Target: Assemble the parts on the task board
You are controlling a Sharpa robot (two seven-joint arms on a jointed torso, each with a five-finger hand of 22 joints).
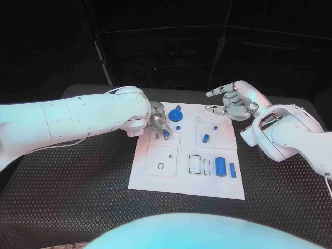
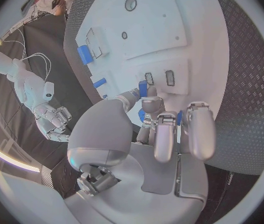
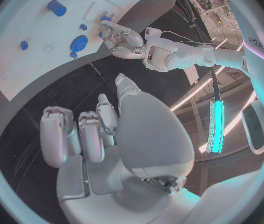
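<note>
Head view: the white task board (image 1: 188, 179) lies in the middle of the black table (image 1: 61, 207). The left hand (image 1: 159, 120) sits low over the board's far left corner, fingers pointing down at a small blue part (image 1: 166, 134) that stands by a pair of narrow slots. In the left wrist view that same blue part (image 2: 143, 88) shows pinched at the fingertips (image 2: 149, 103), right at the two small rectangular slots, so this hand is grasping it.

Just beside the left hand, toward the board's middle, a round blue gear-like part (image 1: 175, 114) rests on the board. A short blue peg (image 1: 206, 138) lies further right, and two long blue bars (image 1: 220, 166) lie side by side near the board's right edge, next to some white rectangular pockets.

The right hand (image 1: 235, 102) hovers above the board's far right corner, well apart from every part, its fingers spread and holding nothing. The right wrist view shows the same: the right hand's fingers (image 3: 85, 134) are loosely apart and empty, with the board and the round blue part (image 3: 79, 43) off beyond them.
</note>
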